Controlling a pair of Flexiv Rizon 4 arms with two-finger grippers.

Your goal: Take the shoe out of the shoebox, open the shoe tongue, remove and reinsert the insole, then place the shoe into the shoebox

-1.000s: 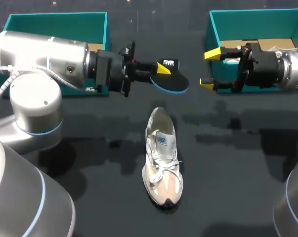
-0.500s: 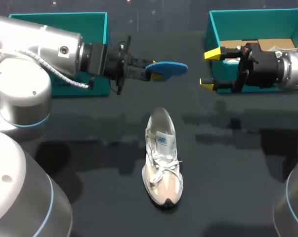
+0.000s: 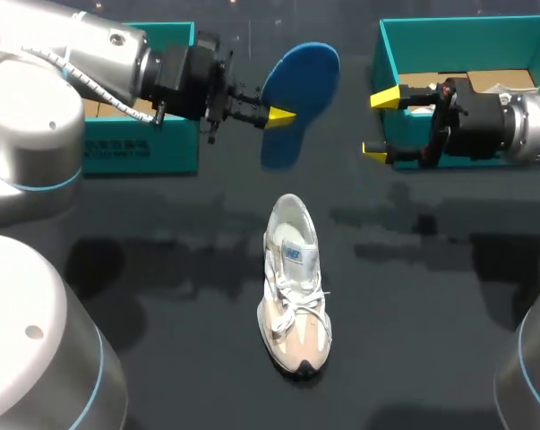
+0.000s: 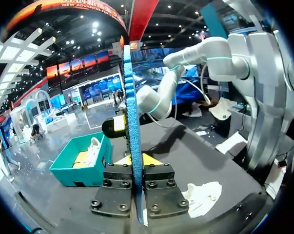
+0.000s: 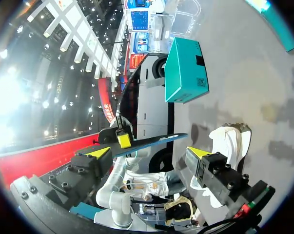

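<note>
**Insole turned broadside**

Head view: left gripper (image 3: 274,115), clamped on the blue insole (image 3: 298,90), has turned it from edge-on to broadside; shoe (image 3: 294,287) lies on the table (image 3: 162,313).
Left wrist view: insole pinched edge-on.
Right wrist view: right gripper (image 5: 149,153) gapes wide.

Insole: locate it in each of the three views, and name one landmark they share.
Head view: the blue insole is held up by the left gripper, beyond the shoe.
Left wrist view: the insole stands edge-on, clamped in the left gripper.
Right wrist view: the insole is a thin blade ahead of the open right gripper.
Shared landmark: the shoe on the table.
</note>
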